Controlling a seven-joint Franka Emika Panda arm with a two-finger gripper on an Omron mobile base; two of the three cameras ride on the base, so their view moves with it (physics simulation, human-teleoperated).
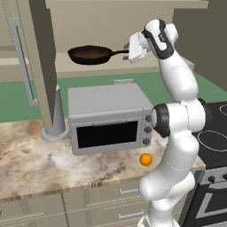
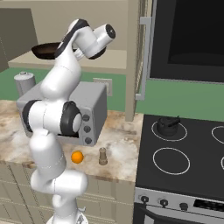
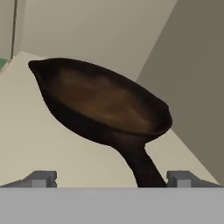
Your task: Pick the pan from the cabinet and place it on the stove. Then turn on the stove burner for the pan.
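Pan on cabinet shelf, above microwave; stove right.

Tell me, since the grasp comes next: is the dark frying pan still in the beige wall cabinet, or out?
In. The dark round frying pan rests upright on the beige cabinet shelf, handle between open jaws.

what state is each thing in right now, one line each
pan: upright on the cabinet shelf, not lifted
gripper: open, fingertips either side of the pan handle, not closed on it
cabinet: door open
microwave: door shut
stove: near ring bare, small dark pot on the ring behind it
orange: on the counter in front of the microwave
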